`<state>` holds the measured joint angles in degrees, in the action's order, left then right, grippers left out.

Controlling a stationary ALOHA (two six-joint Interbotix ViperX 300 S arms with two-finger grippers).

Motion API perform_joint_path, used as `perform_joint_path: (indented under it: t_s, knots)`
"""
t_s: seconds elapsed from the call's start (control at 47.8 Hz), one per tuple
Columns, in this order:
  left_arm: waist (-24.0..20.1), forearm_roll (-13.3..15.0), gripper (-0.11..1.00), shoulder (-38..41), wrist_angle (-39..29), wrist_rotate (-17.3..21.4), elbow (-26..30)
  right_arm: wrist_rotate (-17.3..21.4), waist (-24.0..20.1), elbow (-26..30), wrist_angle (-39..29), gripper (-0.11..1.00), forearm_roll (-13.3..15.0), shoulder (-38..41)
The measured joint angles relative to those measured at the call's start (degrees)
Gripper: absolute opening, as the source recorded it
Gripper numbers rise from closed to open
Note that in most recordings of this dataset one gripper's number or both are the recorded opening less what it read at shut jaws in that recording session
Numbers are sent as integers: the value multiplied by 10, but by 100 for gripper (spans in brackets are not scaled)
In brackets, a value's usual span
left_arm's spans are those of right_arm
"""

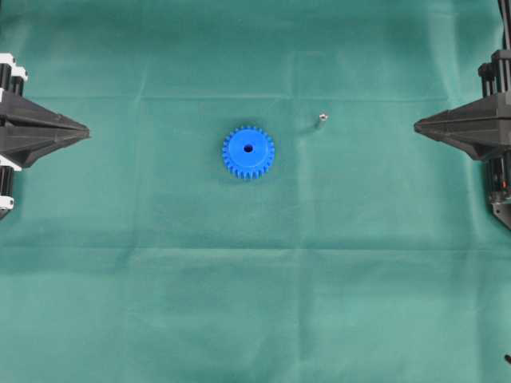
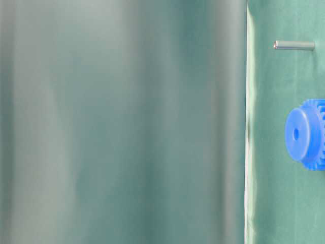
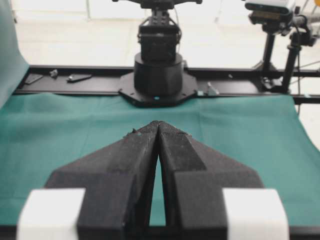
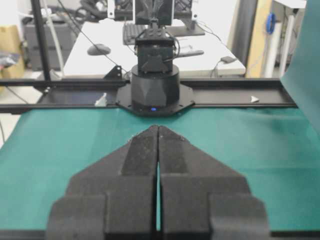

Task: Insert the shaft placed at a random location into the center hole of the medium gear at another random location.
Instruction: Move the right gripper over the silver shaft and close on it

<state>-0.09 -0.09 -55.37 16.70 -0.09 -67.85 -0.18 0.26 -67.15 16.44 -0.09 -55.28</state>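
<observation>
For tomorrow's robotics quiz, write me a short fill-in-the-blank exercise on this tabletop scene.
1. The gear is coloured ____.
2. In the overhead view, the shaft lies nearer the ____ tool.
3. The left tool has its jaws ____.
4. The centre hole is ____.

Missing words: blue; right; shut; empty

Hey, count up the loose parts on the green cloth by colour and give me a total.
Blue: 1, the gear
Silver-grey: 1, the shaft
Total: 2
</observation>
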Motion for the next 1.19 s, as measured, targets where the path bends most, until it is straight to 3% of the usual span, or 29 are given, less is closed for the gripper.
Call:
perform_joint_path:
  t_s: [0.146,0.46,0.586,0.732,0.816,1.192]
  knots:
    - [0,-4,0,-1,-25,-4,9,0,6,1,-9,1,-1,3]
    - [-1,-4,0,-1,-32,-4,10,0,76,1,-12,1,-1,85]
    - [-2,-4,0,-1,-36,-4,10,0,97,1,4,23,-2,147]
    - [-3,-4,0,-1,-39,-4,10,0,116,4,38,69,-3,233]
    - [-4,-5,0,-1,-39,-4,10,-1,127,6,73,88,-2,294]
    - [-7,-5,0,-1,-40,-3,10,-7,148,40,158,87,-6,498]
